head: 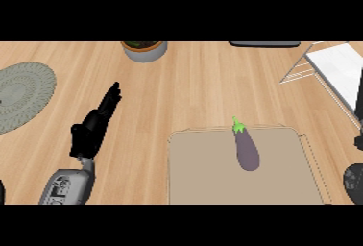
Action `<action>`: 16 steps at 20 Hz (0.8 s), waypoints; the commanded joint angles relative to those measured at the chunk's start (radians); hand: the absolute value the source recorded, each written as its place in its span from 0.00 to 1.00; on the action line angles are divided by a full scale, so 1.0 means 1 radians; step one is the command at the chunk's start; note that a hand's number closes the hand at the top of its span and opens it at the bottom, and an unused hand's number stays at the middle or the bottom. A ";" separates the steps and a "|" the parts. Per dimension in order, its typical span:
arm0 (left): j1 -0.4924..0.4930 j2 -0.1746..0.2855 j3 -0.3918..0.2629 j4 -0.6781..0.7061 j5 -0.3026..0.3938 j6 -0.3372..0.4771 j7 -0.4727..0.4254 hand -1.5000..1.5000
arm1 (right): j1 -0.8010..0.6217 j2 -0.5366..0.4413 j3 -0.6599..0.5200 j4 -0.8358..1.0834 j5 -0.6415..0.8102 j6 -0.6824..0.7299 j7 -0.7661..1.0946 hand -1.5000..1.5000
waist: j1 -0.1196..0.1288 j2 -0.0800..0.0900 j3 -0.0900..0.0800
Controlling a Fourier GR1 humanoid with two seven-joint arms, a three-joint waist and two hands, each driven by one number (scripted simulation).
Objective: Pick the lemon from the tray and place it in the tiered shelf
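no lemon shows on the tray [205, 182]; we see only an eggplant [248, 153] lying near its far edge, with the shelf [333, 65] well apart at the right. our left robot hand [92, 127] hangs open and empty over the desk [199, 86]; the right robot hand [354, 178] barely shows, so we cannot tell its state. we judge it best to close across the eggplant's thick middle from above.
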 commanded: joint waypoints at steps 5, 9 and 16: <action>0.032 -0.006 -0.018 -0.021 -0.017 0.006 -0.038 0.50 | 0.099 -0.014 -0.030 -0.044 -0.109 -0.315 0.079 1.00 | 0.000 0.000 0.000; 0.039 -0.002 -0.006 -0.028 -0.002 -0.001 -0.008 0.50 | 0.119 -0.023 -0.034 -0.060 -0.143 -0.318 0.055 1.00 | -0.007 -0.004 -0.001; 0.023 -0.015 -0.009 -0.041 -0.007 0.012 0.019 0.50 | 0.187 -0.021 -0.101 -0.131 0.032 -0.124 0.232 0.00 | -0.008 -0.003 -0.002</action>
